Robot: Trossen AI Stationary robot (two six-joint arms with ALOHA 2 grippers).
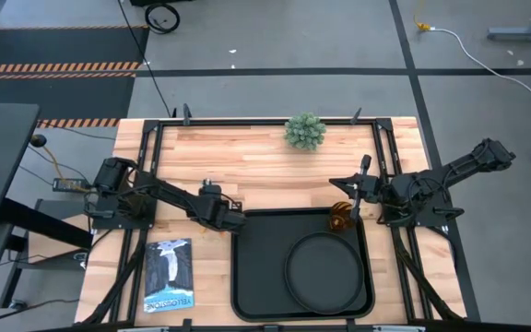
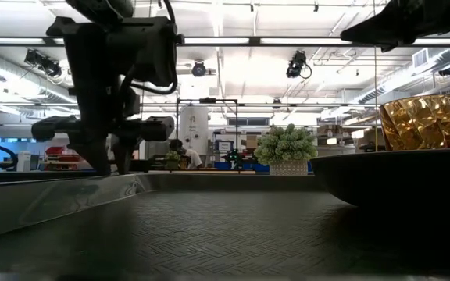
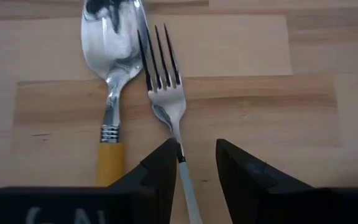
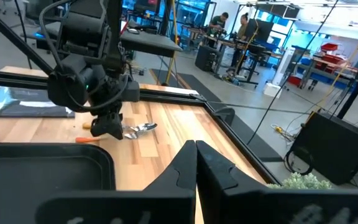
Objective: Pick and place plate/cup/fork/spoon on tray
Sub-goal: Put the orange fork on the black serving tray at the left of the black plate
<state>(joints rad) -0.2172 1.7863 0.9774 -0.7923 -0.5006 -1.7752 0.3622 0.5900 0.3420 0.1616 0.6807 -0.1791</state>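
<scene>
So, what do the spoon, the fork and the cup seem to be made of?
The spoon looks like polished metal: its bowl mirrors the room. Its handle looks like yellow-orange plastic, joined by a ribbed collar. The fork has shiny metal tines; the left tool straddles its neck. The cup looks like translucent amber plastic or glass, with faceted glints; which one I cannot tell.

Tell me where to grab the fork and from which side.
Grip the fork at its thin neck just behind the tines, coming straight down from above. It lies flat on the table, the spoon close alongside, and the left gripper already straddles that neck.
</scene>
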